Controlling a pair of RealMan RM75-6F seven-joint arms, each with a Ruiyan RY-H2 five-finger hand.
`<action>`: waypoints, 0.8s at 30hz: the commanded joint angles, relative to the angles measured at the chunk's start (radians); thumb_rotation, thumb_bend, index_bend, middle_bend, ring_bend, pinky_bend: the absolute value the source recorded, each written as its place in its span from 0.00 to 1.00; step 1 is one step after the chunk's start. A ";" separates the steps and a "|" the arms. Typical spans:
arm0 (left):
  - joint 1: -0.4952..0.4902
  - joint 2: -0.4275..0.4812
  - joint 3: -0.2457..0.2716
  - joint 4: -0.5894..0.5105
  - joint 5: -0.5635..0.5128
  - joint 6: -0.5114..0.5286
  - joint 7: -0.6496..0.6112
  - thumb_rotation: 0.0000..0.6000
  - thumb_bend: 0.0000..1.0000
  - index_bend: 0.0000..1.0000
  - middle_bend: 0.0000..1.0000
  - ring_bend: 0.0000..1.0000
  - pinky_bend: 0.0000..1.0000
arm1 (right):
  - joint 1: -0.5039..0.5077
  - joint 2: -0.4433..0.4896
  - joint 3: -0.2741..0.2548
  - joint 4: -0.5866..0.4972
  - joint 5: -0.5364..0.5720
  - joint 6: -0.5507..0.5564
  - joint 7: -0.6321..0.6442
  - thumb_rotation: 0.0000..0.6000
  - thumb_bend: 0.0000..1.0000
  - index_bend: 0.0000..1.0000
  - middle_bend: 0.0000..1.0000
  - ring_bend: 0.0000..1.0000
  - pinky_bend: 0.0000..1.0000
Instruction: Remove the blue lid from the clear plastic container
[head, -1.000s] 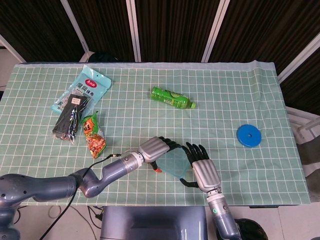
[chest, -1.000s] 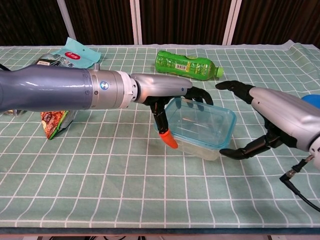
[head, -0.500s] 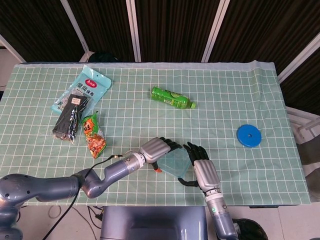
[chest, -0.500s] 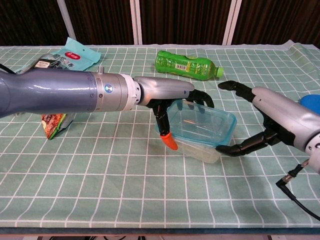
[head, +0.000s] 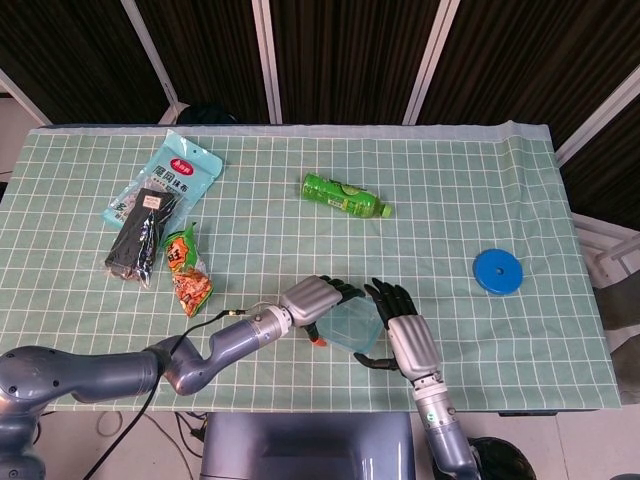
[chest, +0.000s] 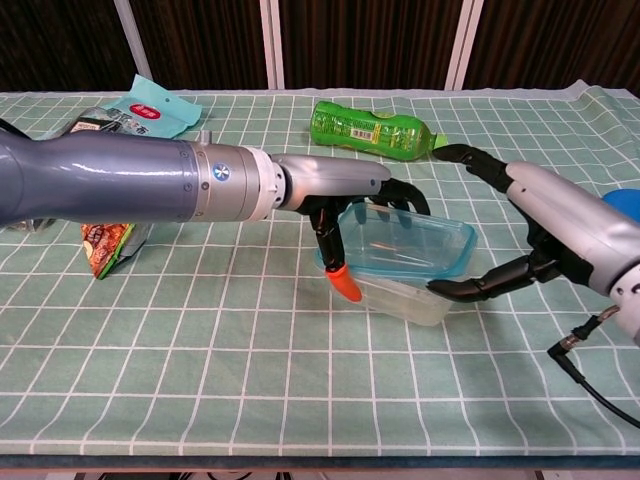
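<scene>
Chest view shows you at the gripping step: the container (chest: 405, 270) sits on the table (chest: 200, 370) near the front edge, just right of centre, with its blue lid (chest: 400, 243) on top, tilted up toward your right. Your left hand (chest: 345, 205) is on the container's left end, fingers curled over the lid's edge and the orange-tipped thumb (chest: 343, 281) pressed against the side below it. Your right hand (chest: 535, 225) has its fingers spread wide around the right end; the lower finger touches the side of the tub, the upper one hovers clear at about 2 o'clock from the lid.

The lid looks partly lifted at the right end but not free. I judge the next move needs the right hand to close and pin the tub down, so the left can peel the lid upward without dragging the whole box.

Around it: a green bottle (head: 345, 195) at 12 o'clock, well apart; snack packets (head: 160, 215) at 10 o'clock; a blue disc (head: 498, 271) at 2 o'clock. A loose cable (chest: 590, 375) lies under your right wrist, nothing else crowds the lift.
</scene>
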 joint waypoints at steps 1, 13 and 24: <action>-0.002 0.006 -0.003 -0.005 -0.002 -0.006 -0.010 1.00 0.11 0.23 0.21 0.21 0.34 | 0.004 0.002 -0.024 0.066 -0.080 0.027 0.075 1.00 0.29 0.00 0.00 0.00 0.00; -0.012 0.027 0.011 -0.018 0.005 -0.037 -0.023 1.00 0.07 0.12 0.15 0.19 0.33 | 0.010 -0.031 -0.032 0.181 -0.139 0.061 0.157 1.00 0.29 0.00 0.00 0.00 0.00; -0.016 0.023 0.019 -0.014 0.001 -0.035 -0.012 1.00 0.00 0.07 0.10 0.15 0.28 | 0.009 -0.033 -0.024 0.206 -0.125 0.059 0.151 1.00 0.34 0.31 0.00 0.00 0.00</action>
